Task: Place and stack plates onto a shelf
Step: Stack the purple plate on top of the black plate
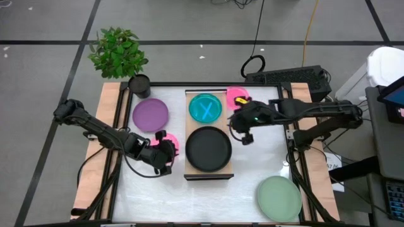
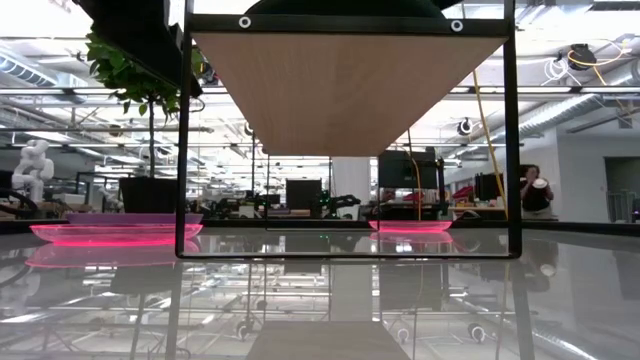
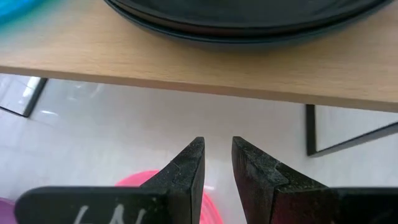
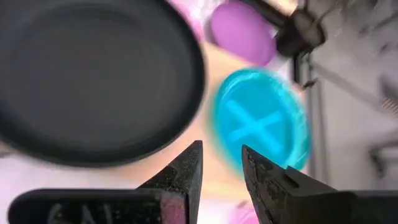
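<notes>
Nearest you in the high view lies the pale sage-green plate (image 1: 279,198), alone on the bench (image 1: 151,195) by its near right corner. It looks thin, rigid and light, probably slick, so you would take it by the rim, and its width may make it tip in a narrow grip.

Next, the left claw (image 1: 169,156) sits low beside the shelf (image 1: 208,173) over a pink plate (image 1: 172,142), its fingers (image 3: 186,171) parted a little and holding nothing — that plate lies flat, so you need an edge to lift. The black plate (image 1: 207,149) rests on the shelf's near half, stacked, by the left wrist view, on another dark one.

The right claw (image 1: 245,135) hangs beside the shelf, released and empty. Farther on, the cyan plate (image 1: 206,107) occupies the shelf's far half, the purple plate (image 1: 150,114) lies left of it, another pink one (image 1: 236,94) right — the plant pot (image 1: 139,84) crowds the far left corner.
</notes>
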Motion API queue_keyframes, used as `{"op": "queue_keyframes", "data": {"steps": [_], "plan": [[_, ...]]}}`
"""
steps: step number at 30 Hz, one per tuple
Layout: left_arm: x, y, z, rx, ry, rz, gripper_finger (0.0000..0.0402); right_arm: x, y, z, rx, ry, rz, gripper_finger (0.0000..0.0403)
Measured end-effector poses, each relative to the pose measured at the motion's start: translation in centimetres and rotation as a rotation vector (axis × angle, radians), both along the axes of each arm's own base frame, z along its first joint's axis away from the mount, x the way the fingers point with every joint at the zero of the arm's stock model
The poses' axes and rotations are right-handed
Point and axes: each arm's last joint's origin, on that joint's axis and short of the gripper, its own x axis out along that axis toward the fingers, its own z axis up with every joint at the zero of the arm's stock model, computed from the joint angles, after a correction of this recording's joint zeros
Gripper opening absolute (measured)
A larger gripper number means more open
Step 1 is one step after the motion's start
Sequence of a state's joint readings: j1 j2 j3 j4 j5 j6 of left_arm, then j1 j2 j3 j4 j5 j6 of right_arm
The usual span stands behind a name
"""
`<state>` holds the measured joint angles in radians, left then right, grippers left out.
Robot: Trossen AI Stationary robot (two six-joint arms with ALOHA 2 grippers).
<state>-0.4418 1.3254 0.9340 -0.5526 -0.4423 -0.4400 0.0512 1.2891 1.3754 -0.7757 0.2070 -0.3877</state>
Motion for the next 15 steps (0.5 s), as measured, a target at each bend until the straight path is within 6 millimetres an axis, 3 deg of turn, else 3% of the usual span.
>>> {"op": "queue_keyframes", "data": {"steps": [8,15], "plan": [[-1.4,-1.8,-0.4,-0.040,0.068,-0.045,0.0088,-3.5,3.5,0.7,0.205,-0.029,-0.086,0.0093],[-3.0,-2.7,-1.0,-0.078,0.180,-0.049,0.0088,-5.7,5.5,-2.3,0.268,-0.096,-0.053,0.0093]]}}
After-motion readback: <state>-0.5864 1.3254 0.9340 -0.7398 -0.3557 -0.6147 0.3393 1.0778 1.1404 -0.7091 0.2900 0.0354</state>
